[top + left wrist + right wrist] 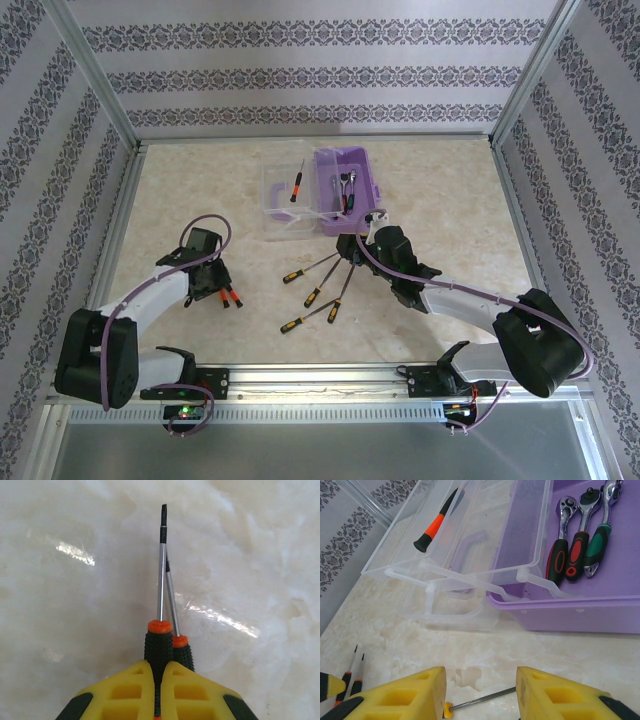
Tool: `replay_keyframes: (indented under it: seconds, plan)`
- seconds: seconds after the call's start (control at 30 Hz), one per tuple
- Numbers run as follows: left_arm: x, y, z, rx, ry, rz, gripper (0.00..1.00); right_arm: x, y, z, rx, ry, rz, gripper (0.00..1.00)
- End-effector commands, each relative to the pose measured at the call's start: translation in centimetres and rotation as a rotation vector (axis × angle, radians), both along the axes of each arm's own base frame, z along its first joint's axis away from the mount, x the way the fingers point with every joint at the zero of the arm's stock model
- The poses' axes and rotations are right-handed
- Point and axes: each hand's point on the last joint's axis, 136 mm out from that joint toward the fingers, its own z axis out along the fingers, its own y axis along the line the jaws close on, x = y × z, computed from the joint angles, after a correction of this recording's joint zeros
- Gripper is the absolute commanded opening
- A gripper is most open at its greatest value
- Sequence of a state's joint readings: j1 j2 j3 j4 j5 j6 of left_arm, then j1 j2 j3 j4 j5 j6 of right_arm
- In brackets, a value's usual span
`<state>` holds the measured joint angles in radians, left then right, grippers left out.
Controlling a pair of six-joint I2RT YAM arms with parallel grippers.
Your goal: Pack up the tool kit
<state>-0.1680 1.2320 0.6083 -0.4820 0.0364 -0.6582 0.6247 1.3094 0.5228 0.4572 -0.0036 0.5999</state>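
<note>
Tightly, left gripper [159, 669] clamps one orange-collared screwdriver [159, 645]

the top camera looks down from high behind the table's near edge over the whole pale marbled tabletop [200, 200]. the left wrist camera hangs close over that tabletop, facing along a black-handled, orange-collared screwdriver [159, 650]. the right wrist camera sits low, facing the lilac plastic box [570, 615], shared with the top view.

Robot lab booth: aluminium frame [100, 85], wallpapered walls [320, 75], marble-look tabletop [450, 200].
</note>
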Motion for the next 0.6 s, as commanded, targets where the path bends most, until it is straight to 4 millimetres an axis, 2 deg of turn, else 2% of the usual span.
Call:
replay_keyframes:
  seconds: [0.0, 0.17, 0.33, 0.47, 0.57]
  plan:
    - [0.3, 0.6, 2.2, 0.031, -0.021, -0.013, 0.07, 0.2, 0.0, 1.0, 0.012, -0.026, -0.013, 0.42]
    - [1.3, 0.5, 5.0, 0.041, -0.057, -0.039, 0.06, 0.3, -0.1, 1.0, 0.010, -0.029, -0.019, 0.42]
    - [3.1, -0.8, 7.6, 0.022, -0.072, -0.100, 0.06, 0.4, -0.1, 0.9, 0.004, -0.026, -0.019, 0.42]
    - [5.6, -2.6, 10.4, 0.018, -0.122, -0.159, 0.06, 0.5, -0.3, 0.7, 0.001, -0.024, -0.024, 0.42]
    - [8.4, -4.5, 13.0, 0.017, -0.166, -0.214, 0.06, 0.5, -0.2, 0.6, -0.002, -0.020, -0.024, 0.42]
